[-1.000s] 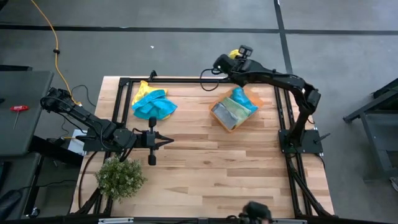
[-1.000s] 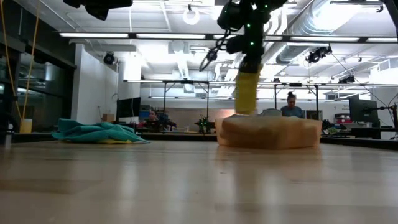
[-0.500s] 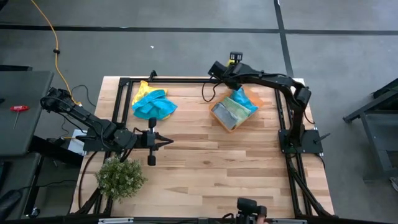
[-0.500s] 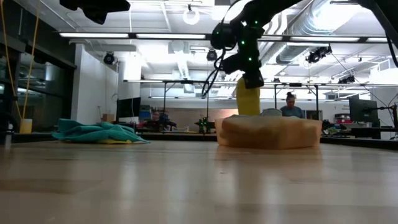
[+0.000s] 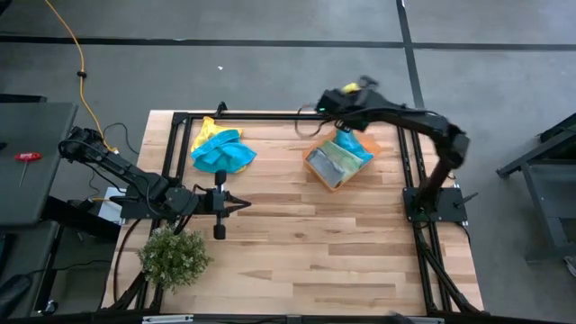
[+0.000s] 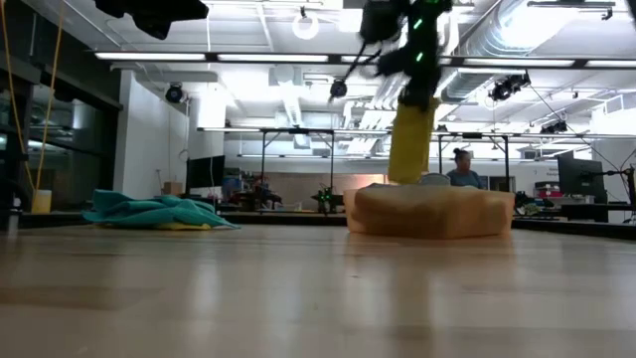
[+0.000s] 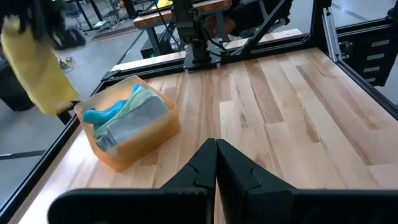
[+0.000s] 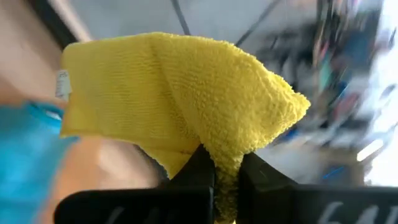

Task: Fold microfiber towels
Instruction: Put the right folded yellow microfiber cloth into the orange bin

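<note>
While one yellow towel [image 8: 180, 99] hangs, two arms show.

fuzzy yellow towel [image 8: 186, 99] (terry-like nap), translucent orange plastic bin [image 7: 134, 134], smooth wooden table [image 5: 306, 243]

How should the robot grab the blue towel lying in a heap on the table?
Best to pinch a raised fold on top of the blue towel from straight above. It lies crumpled in a low heap on the table with no flat edge showing, so a fold standing up probably gives the left hand, shut nearby, something to close on.
</note>
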